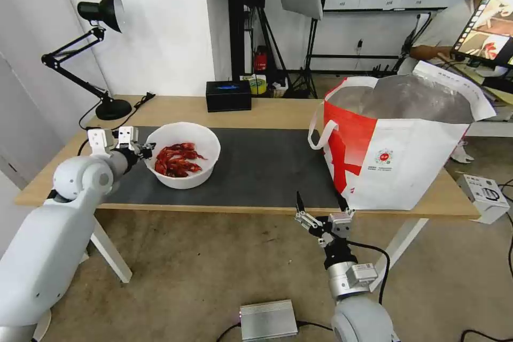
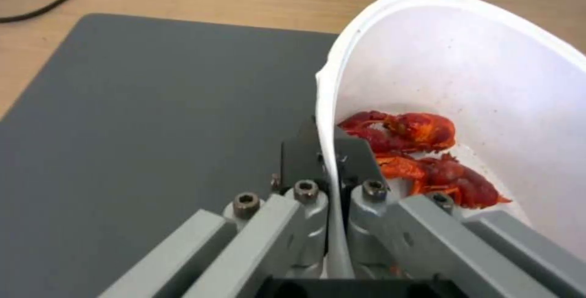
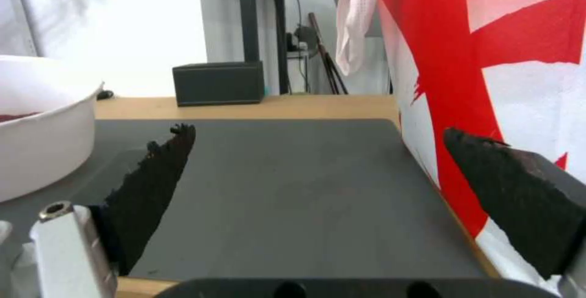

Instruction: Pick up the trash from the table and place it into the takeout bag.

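Observation:
The trash in view is a white bowl (image 1: 187, 179) of red shells (image 1: 176, 160), resting on the dark grey mat (image 1: 267, 165) at the left of the table (image 1: 278, 112). My left gripper (image 1: 147, 149) is shut on the bowl's near-left rim; the left wrist view shows its fingers (image 2: 357, 156) pinching the white wall of the bowl (image 2: 458, 60) just above the shells (image 2: 421, 151). The takeout bag (image 1: 395, 160) stands open at the table's right end. My right gripper (image 1: 320, 206) hangs open at the front edge beside the bag (image 3: 488, 37), holding nothing.
A black desk lamp (image 1: 113, 108) stands at the back left, and a black box (image 1: 228, 95) at the back middle. On the floor lie a grey box (image 1: 267, 319) in front and a white box (image 1: 483, 192) at the right.

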